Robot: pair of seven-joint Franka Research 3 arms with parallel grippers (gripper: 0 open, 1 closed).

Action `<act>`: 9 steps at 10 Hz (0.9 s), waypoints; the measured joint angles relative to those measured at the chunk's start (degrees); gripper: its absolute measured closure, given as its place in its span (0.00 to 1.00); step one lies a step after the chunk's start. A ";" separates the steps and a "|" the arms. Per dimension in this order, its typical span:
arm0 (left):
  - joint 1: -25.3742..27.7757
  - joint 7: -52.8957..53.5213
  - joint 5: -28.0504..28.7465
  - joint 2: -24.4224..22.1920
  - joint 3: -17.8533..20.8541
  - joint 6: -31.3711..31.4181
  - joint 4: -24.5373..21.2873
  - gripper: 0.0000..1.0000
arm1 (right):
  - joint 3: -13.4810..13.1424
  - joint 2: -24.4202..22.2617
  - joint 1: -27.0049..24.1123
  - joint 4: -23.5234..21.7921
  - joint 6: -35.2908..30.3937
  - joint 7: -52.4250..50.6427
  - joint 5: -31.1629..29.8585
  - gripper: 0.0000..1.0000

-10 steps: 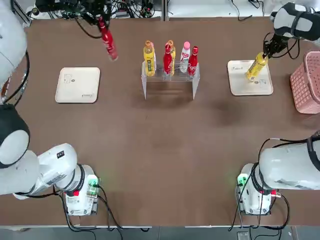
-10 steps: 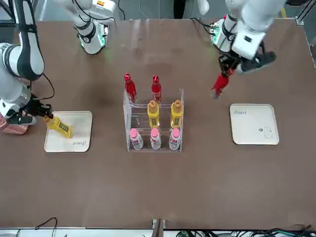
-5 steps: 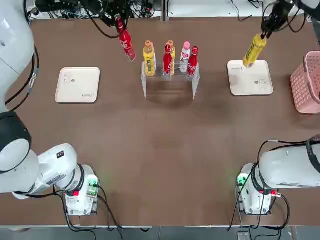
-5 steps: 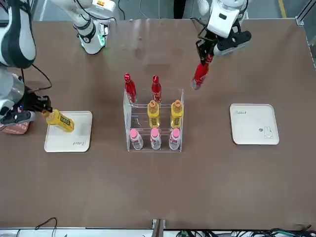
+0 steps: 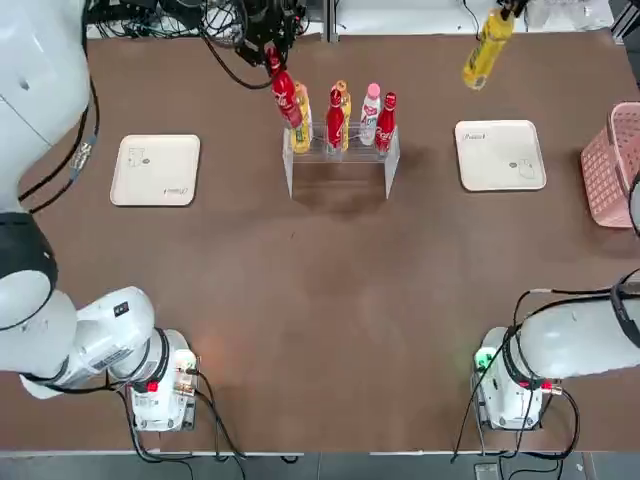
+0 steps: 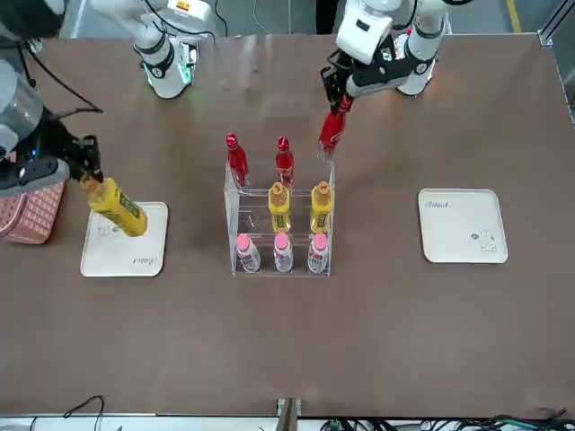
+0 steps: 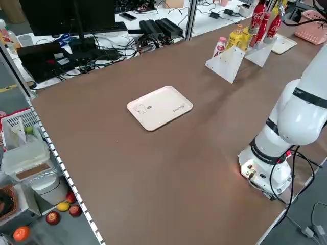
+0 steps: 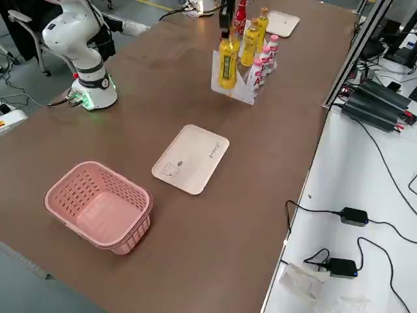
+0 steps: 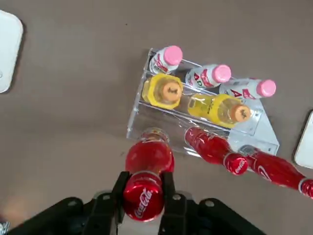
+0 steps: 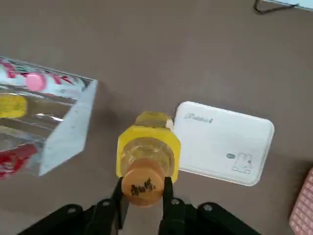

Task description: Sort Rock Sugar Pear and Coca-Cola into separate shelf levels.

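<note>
Clamped by its neck in the left gripper (image 9: 142, 198), a red Coca-Cola bottle (image 6: 331, 131) hung tilted in the air, its base just above the empty end slot of the clear acrylic rack (image 5: 338, 152). Directly below that gripper, the rack's rear top level held two more Coca-Cola bottles (image 6: 237, 160), the step in front of it two Rock Sugar Pear bottles (image 6: 279, 206), and the lowest front step three white-pink bottles (image 6: 283, 253). Across the brown table (image 5: 330, 290), the right gripper (image 10: 143, 198) had its fingers closed on the orange-capped neck of another Rock Sugar Pear bottle (image 6: 117, 206), carried aloft and leaning. Beneath and just beside that raised yellow bottle lay a bare cream tray (image 5: 500, 154), with a pink basket (image 8: 98, 205) farther out toward the table's edge. A second cream tray (image 5: 155, 170) sat well apart on the left arm's side of the rack.
</note>
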 joint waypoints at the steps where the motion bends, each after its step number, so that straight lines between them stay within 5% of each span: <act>1: -0.59 0.12 2.32 1.52 -0.15 0.51 -0.51 0.68 | 0.64 0.75 2.82 2.11 -0.87 2.70 0.06 0.68; 5: -7.68 -4.78 13.31 13.48 -0.10 2.33 -0.67 0.68 | 4.77 6.86 9.92 7.69 -1.24 11.40 0.06 0.68; 9: -7.60 -4.88 13.66 14.14 -0.05 2.38 -0.02 0.68 | 4.88 12.63 14.70 12.19 -1.12 14.61 0.01 0.68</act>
